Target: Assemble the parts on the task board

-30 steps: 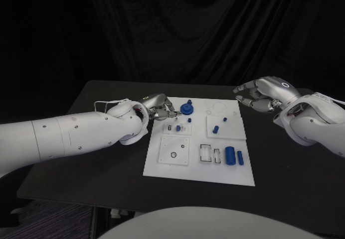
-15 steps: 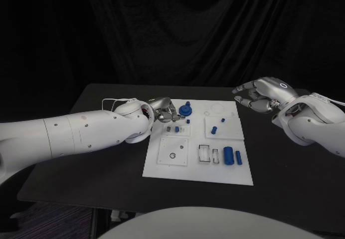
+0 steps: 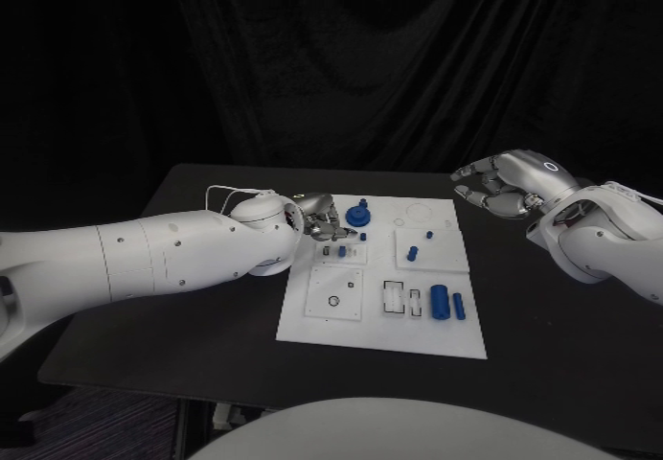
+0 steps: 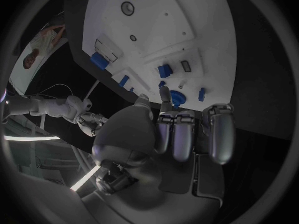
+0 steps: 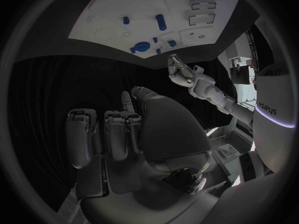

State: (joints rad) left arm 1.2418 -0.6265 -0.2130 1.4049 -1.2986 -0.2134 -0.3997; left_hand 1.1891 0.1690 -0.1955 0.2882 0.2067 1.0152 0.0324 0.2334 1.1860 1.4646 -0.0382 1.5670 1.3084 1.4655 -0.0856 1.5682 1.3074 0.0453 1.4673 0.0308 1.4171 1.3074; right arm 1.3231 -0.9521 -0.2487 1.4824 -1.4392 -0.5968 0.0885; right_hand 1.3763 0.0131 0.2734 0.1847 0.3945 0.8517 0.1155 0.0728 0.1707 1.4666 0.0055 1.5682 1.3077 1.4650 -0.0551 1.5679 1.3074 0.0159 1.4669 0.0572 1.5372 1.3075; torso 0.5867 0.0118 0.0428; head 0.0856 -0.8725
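- Task board (image 3: 331, 326): flat white plate, matt, smooth, plastic-like.
- Parts, e.g. the large cylinder (image 3: 441, 298) and the round knobbed piece (image 3: 359, 215): saturated blue, smooth, plastic in look, faint sheen.
- Table (image 3: 194, 316): black top, matt, even surface.
- Left hand (image 3: 321, 217) and right hand (image 3: 503, 184): silver, metallic-looking, satin gloss with highlights; finger pads (image 4: 221, 134) appear smooth grey.
- Arm shells (image 3: 152, 259): white, smooth, semi-gloss hard plastic.
- Backdrop (image 3: 346, 86): black cloth, matt, hanging in folds.
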